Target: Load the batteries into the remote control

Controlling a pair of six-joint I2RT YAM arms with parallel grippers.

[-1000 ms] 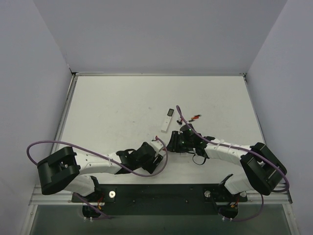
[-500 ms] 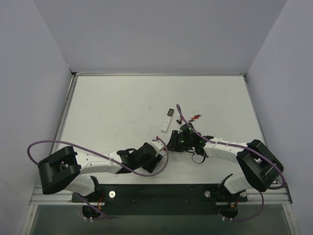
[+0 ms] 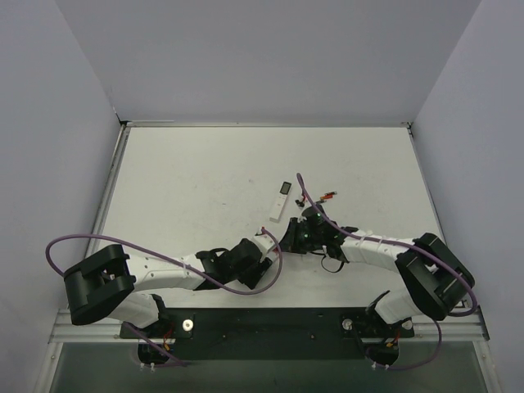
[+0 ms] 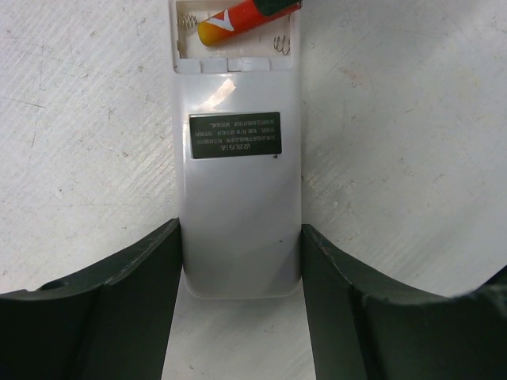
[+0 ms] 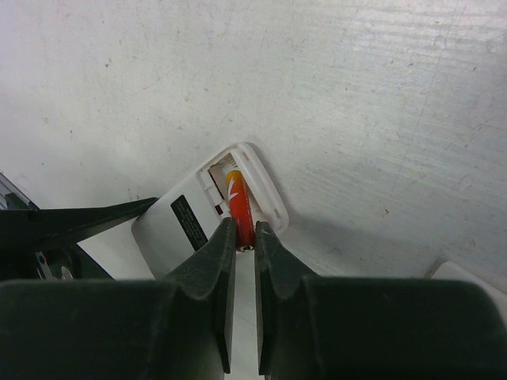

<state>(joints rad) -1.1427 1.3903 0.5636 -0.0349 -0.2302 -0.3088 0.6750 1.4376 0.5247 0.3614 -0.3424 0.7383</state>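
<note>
Our right tool (image 5: 244, 234) pinched one battery (image 5: 238, 196) by its near end, the orange tip angled into the open bay (image 5: 224, 168) just ahead. Beyond that, the remote control (image 5: 166, 236) lay label-up on the tabletop (image 5: 356, 95), its far end squeezed by our left tool (image 4: 238, 265). We judged the battery skewed across the springs (image 4: 279, 43). It needed squaring with its slot, then gentle pressing.

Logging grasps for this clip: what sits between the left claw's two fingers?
The remote control, white back up, flanked by both fingers, in the left wrist view.
</note>
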